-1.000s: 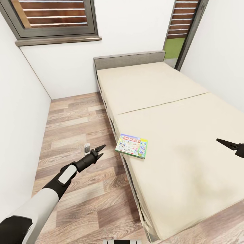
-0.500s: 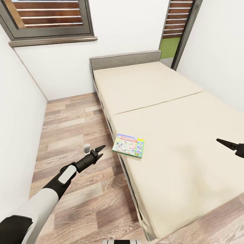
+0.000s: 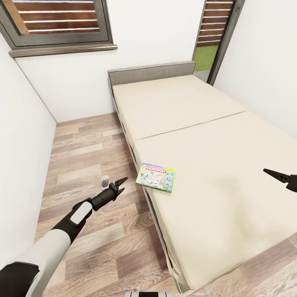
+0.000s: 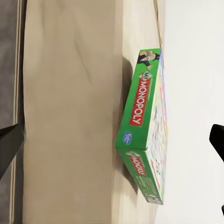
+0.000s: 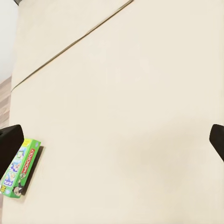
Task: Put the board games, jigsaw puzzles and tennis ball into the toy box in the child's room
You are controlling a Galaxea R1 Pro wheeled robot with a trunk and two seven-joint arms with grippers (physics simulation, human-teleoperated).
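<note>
The green, flat, rectangular Monopoly board game box (image 3: 156,177) lies flat on the cream mattress of the bed (image 3: 214,165), at the bed's near left edge, next to the wood-plank floor (image 3: 90,165). In the left wrist view the box (image 4: 144,126) shows its green side panel with the red Monopoly logo. In the right wrist view the box (image 5: 18,168) rests at the mattress edge, well apart from the pincer fingertips (image 5: 10,142).

The left pincer (image 3: 119,185) hangs over the floor, just beside the bed's side and near the box, not touching it. Its fingers are spread and hold nothing. The right pincer (image 3: 282,178) hangs over the mattress, well apart from the box. Its fingers are also spread, as the right wrist view confirms, and hold nothing.

A small grey and white object (image 3: 105,180) stands on the floor just beyond the left pincer; its type cannot be determined. A grey upholstered headboard (image 3: 150,73) closes the far end of the bed to the right of a window with brown slats (image 3: 57,18).
</note>
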